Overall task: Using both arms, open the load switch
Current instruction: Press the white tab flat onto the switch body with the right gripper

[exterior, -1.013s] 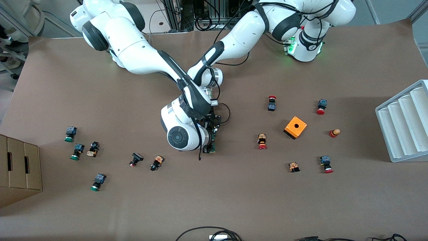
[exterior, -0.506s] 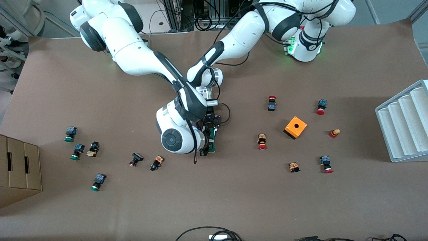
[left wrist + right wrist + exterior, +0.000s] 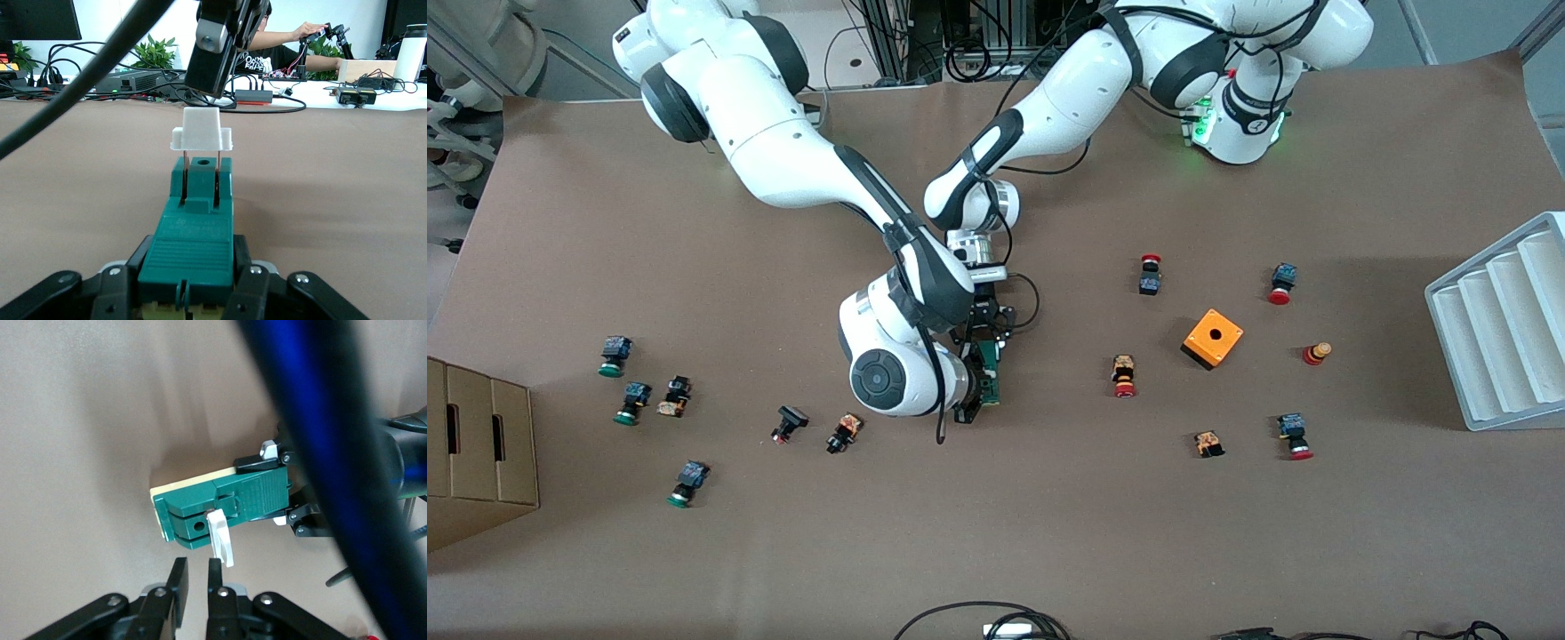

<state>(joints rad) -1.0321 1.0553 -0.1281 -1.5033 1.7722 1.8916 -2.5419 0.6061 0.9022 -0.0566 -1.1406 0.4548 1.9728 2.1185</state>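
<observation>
The load switch [image 3: 989,373], a slim green bar, lies at the middle of the table. My left gripper [image 3: 984,336] is shut on one end of it; in the left wrist view its fingers [image 3: 248,280] clamp the green body [image 3: 193,233]. The small white block [image 3: 200,130] stands raised on two thin pins at the free end. My right gripper [image 3: 967,407] hangs just over that end. In the right wrist view the right gripper [image 3: 197,568] shows a narrow gap with nothing in it, and the white block [image 3: 221,543] sits just past one fingertip [image 3: 215,570].
An orange cube box [image 3: 1212,338] and several red-capped push-buttons [image 3: 1124,376] lie toward the left arm's end. Green-capped push-buttons [image 3: 614,356] and a cardboard box [image 3: 480,444] lie toward the right arm's end. A white ribbed tray [image 3: 1503,329] sits at the table edge.
The right arm's wrist has shifted slightly toward its own end of the table and nearer the front camera. The left arm and the switch have stayed put.
</observation>
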